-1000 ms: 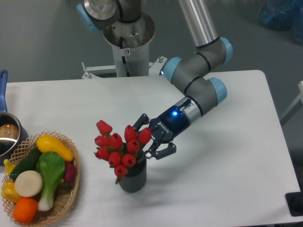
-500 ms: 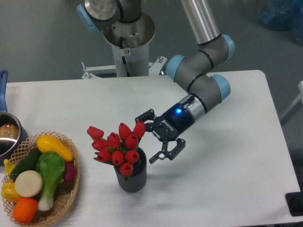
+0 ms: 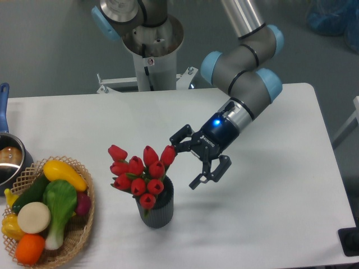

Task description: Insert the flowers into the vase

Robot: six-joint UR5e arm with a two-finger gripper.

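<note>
The flowers (image 3: pixel 140 171), a bunch of red tulip buds with green leaves, stand in the vase (image 3: pixel 156 210), a small dark grey ribbed cylinder at the front middle of the white table. The stems are hidden inside it. My gripper (image 3: pixel 188 162) is open and empty, just right of the buds and a little above the vase. Its upper fingertip is close to the rightmost bud; I cannot tell if they touch.
A wicker basket (image 3: pixel 76 241) with colourful toy vegetables sits at the front left. A shiny metal pot (image 3: pixel 8 162) with a blue handle is at the left edge. The arm's base stands behind the table's back edge.
My gripper has opened, let go of the flowers and moved away to the right and back. The flowers have shifted a little in the vase.
</note>
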